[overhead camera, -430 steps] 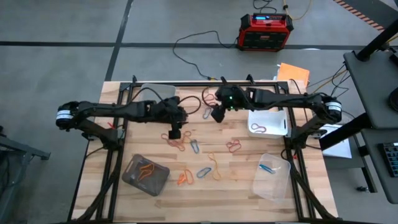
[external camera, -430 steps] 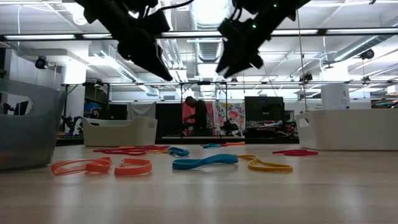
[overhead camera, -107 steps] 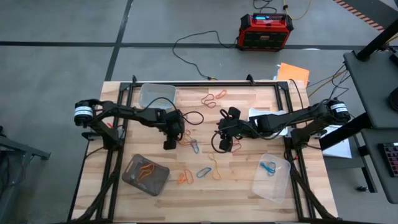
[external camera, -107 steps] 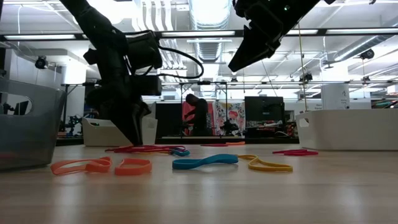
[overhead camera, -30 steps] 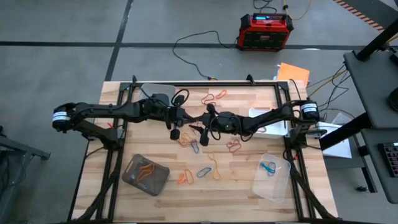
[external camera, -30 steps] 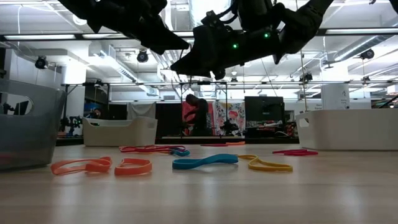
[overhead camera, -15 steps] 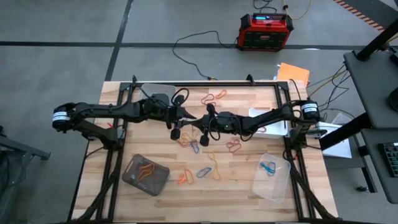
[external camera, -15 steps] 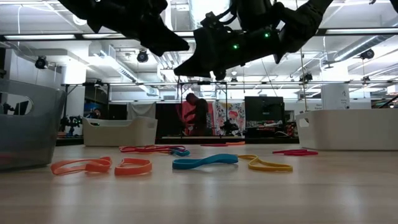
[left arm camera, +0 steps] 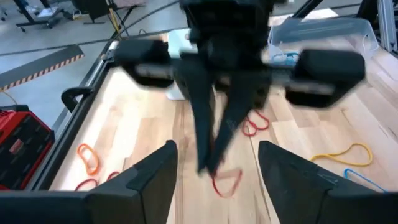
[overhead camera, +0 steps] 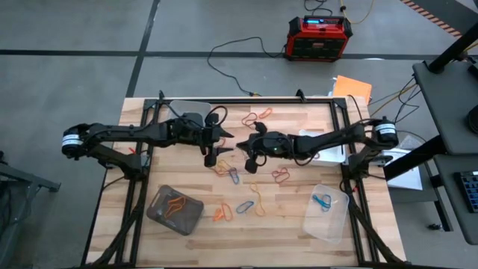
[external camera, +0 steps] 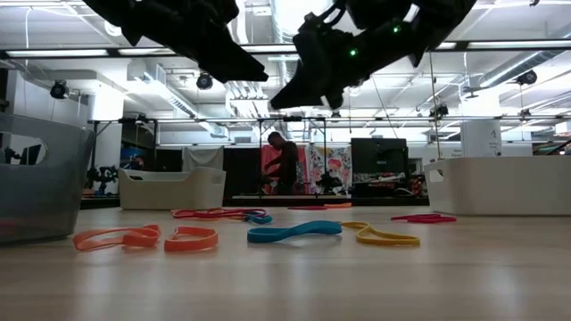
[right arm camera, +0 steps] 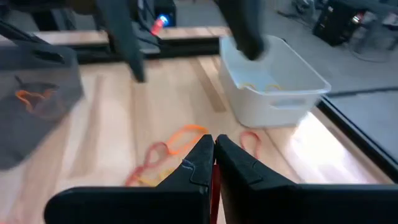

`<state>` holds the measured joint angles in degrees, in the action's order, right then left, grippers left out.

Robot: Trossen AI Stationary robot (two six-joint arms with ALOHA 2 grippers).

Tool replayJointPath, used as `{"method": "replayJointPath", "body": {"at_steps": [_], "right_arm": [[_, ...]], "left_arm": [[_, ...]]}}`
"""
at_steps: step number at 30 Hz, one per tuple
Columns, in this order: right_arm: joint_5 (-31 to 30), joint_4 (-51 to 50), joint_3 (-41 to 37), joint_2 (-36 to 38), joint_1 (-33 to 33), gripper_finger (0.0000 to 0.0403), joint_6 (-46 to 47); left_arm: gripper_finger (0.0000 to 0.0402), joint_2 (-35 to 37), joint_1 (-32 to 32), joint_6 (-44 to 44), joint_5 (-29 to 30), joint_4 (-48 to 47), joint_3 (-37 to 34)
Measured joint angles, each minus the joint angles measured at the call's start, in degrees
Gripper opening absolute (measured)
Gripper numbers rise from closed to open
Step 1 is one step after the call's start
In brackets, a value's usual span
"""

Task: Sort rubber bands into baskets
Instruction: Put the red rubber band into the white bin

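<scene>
Above the table's middle my two grippers meet tip to tip. My left gripper (overhead camera: 221, 147) is open, its fingers (left arm camera: 149, 180) spread wide. My right gripper (overhead camera: 243, 147) is shut on a red rubber band (left arm camera: 229, 182), just in front of the left fingers. More rubber bands lie flat on the wood: a mixed cluster (overhead camera: 228, 170), a red one (overhead camera: 281, 175), a yellow one (overhead camera: 258, 198), orange ones (overhead camera: 258, 117). The baskets: a smoky tub (overhead camera: 175, 209), a clear tub (overhead camera: 326, 211), a white tub (overhead camera: 331, 149), and a clear tub (overhead camera: 189, 112). My right gripper pinches the red rubber band (right arm camera: 213, 180) between its two shut fingers (left arm camera: 208, 124). The fingers slant down from the table's right side toward the left gripper. The band hangs as a small loop below the fingertips, clear of the table.
A red-and-black box (overhead camera: 319, 36) and black cables lie on the floor beyond the far edge. Black frame rails run along the table's sides. The smoky tub holds orange bands and the near clear tub a blue one. A person stands far off in the room (external camera: 284, 165).
My right gripper has shut on the red rubber band and my left gripper has opened, letting it go. The right gripper has then drawn back a little toward the table's right edge with the band.
</scene>
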<state>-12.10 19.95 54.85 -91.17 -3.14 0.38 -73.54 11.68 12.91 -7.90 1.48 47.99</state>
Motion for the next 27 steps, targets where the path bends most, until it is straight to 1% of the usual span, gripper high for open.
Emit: {"method": "replayJointPath", "body": {"at_steps": [6,16,19,23,27], "right_arm": [[-3.03,-8.6,0.0,5.04,-0.01,0.0009,0.59],[-2.99,-17.33,0.2,13.96,-0.02,0.0009,2.0],[-3.03,-22.9,1.71,16.23,-0.02,0.0009,3.88],[-3.36,-30.72,4.71,17.81,-0.03,0.0009,5.87],[-7.33,-42.55,9.76,17.69,-0.02,0.0009,6.72]], "left_arm": [[0.0216,-0.04,0.04,-0.12,0.03,-3.68,0.0],[0.0216,-0.04,0.04,-1.01,0.1,-10.47,0.0],[0.0216,-0.04,0.04,-1.42,1.2,-11.21,0.0],[0.0216,-0.04,0.05,-1.55,4.39,-11.49,0.0],[0.0216,-0.04,0.07,-2.25,5.79,-11.49,0.0]]}}
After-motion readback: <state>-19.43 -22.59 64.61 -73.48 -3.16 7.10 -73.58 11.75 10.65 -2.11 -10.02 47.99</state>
